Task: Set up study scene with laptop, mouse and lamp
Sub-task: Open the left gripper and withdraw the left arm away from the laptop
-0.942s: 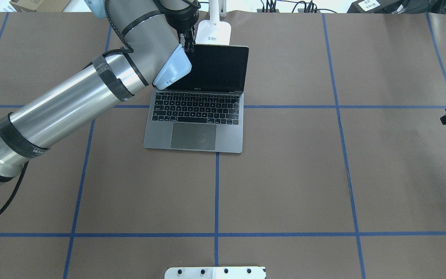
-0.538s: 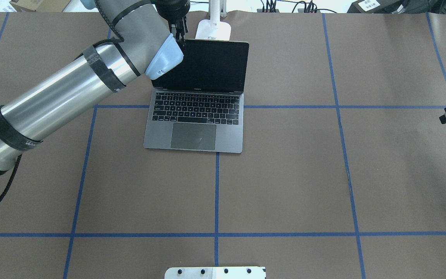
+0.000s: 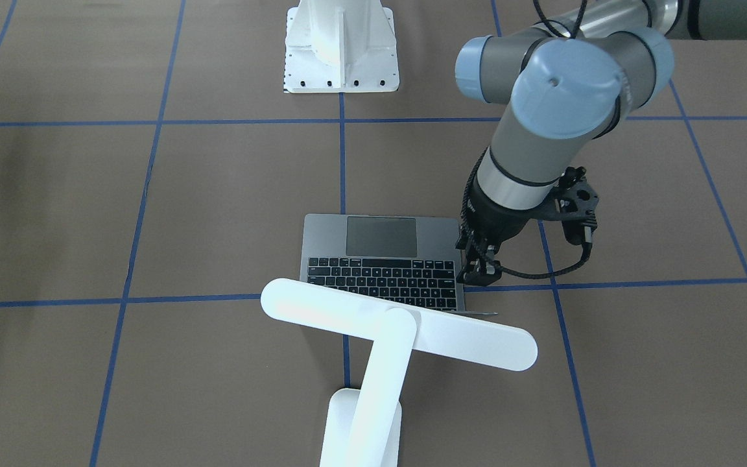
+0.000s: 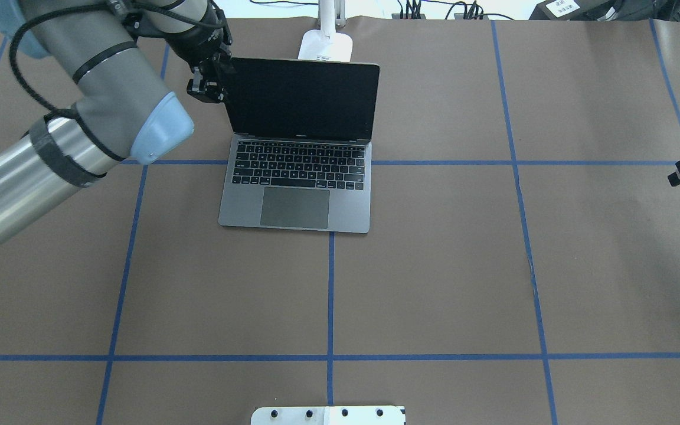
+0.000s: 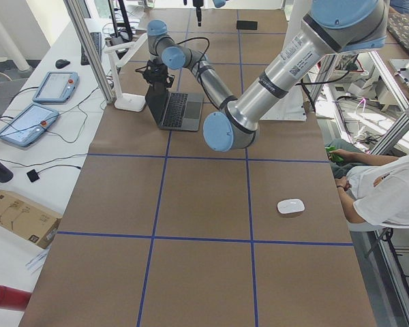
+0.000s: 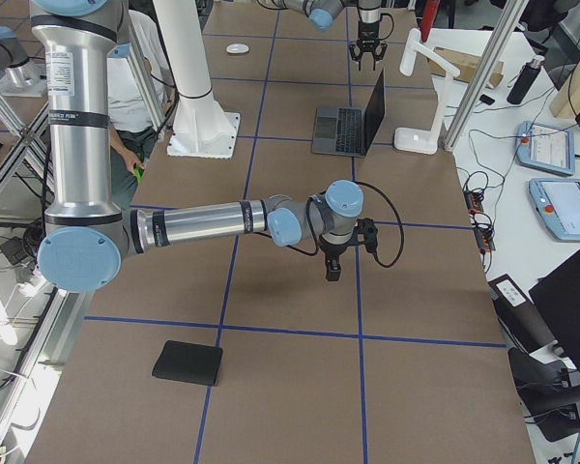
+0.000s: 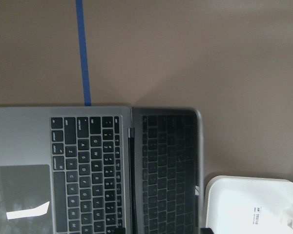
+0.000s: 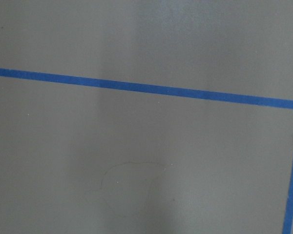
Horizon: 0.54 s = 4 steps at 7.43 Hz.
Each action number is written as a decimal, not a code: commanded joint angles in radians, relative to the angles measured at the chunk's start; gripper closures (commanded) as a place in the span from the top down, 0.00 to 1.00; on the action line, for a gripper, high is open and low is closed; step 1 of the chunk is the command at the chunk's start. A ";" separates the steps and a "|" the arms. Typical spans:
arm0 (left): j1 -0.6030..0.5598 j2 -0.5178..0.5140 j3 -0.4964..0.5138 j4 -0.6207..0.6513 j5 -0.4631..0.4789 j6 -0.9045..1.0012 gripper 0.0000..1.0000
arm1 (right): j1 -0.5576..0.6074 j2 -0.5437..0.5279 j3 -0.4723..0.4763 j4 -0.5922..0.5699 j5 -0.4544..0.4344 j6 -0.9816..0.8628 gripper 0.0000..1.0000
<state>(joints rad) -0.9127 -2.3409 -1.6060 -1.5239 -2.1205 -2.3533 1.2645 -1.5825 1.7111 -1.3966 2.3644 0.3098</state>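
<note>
Swung leftward off the laptop (image 4: 296, 200) screen, the left gripper (image 4: 205, 85) hangs beside it, fingers apart, empty.

Brown paper-covered tabletop (image 4: 446, 271) w/ blue tape grid lines (image 4: 330, 295). Flat black square mat (image 6: 188, 362) near its right end. Brown cardboard box (image 5: 20, 216) & two grey-blue tablets (image 5: 56, 68) beside tabletop.
</note>
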 commanded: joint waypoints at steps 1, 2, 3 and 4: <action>-0.005 0.176 -0.222 0.043 -0.009 0.115 0.60 | 0.001 0.001 0.007 0.001 0.003 0.000 0.99; -0.006 0.254 -0.312 0.051 -0.028 0.193 0.60 | -0.001 0.001 0.013 0.002 0.003 -0.003 0.99; -0.008 0.335 -0.386 0.051 -0.064 0.307 0.75 | 0.001 -0.013 0.013 0.031 0.004 -0.014 0.99; -0.017 0.426 -0.453 0.047 -0.071 0.468 0.78 | 0.001 -0.043 0.015 0.077 0.006 -0.012 0.99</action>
<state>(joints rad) -0.9218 -2.0263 -1.9653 -1.4763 -2.1712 -2.0594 1.2650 -1.5976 1.7235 -1.3648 2.3682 0.3006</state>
